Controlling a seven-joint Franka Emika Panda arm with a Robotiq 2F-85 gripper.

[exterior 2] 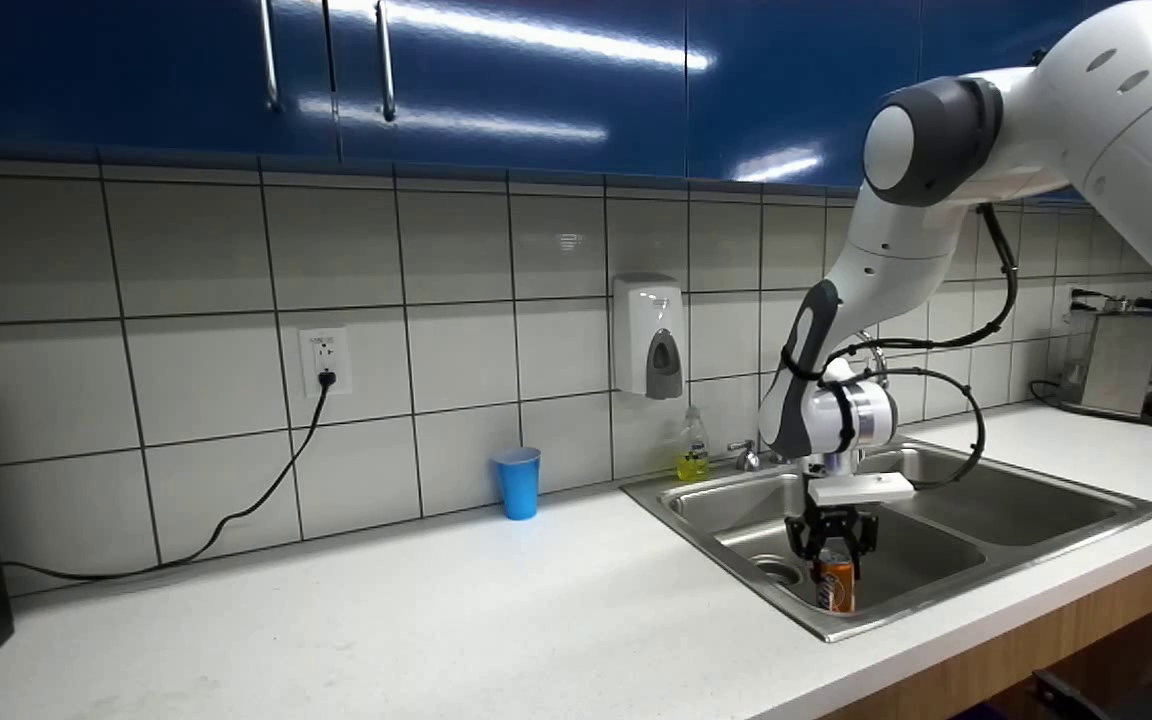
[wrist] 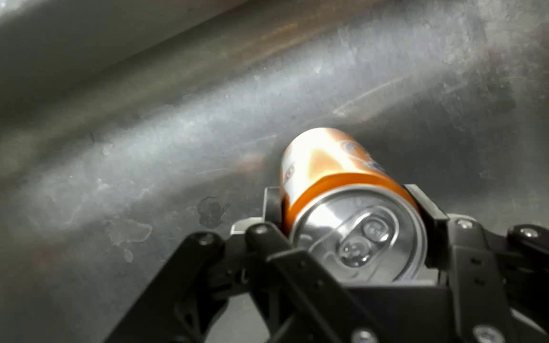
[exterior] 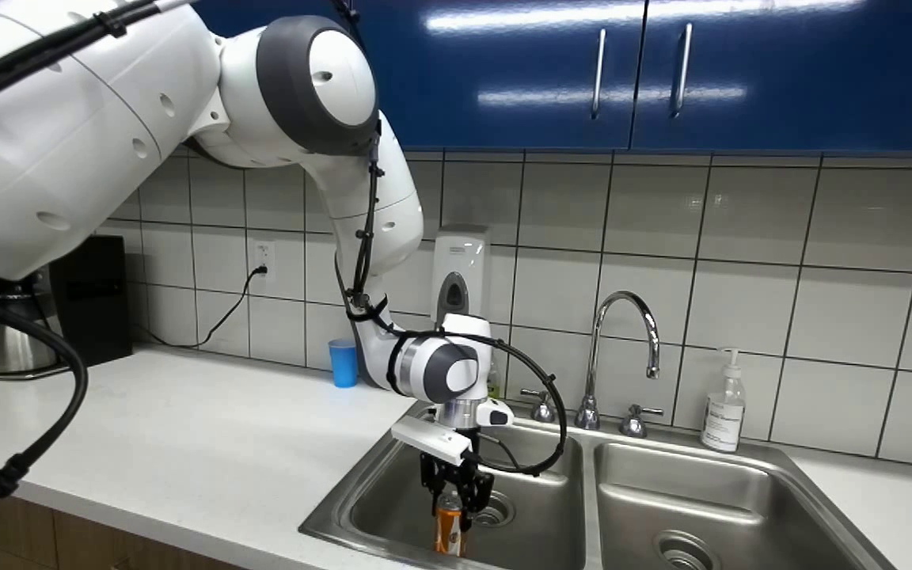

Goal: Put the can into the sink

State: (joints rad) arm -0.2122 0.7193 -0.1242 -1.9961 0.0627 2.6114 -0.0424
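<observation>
The orange can (exterior: 450, 532) with a silver top is inside the sink (exterior: 592, 507), in the basin closer to the blue cup, by its front wall. It also shows in an exterior view (exterior 2: 838, 588), where it looks upright. In the wrist view the can (wrist: 322, 157) stands between the two finger pads of my gripper (wrist: 348, 205), which touch its sides just below the rim. My gripper (exterior 2: 836, 562) points down into the basin and is shut on the can. I cannot tell whether the can's base touches the basin floor (wrist: 160, 181).
The chrome faucet (exterior: 594, 356) and its handles stand behind the basins. A soap bottle (exterior: 723, 412) stands at the sink's back edge. A blue cup (exterior 2: 519, 485) is on the white counter (exterior 2: 386, 620) near the wall. A soap dispenser (exterior 2: 648, 335) hangs on the tiles.
</observation>
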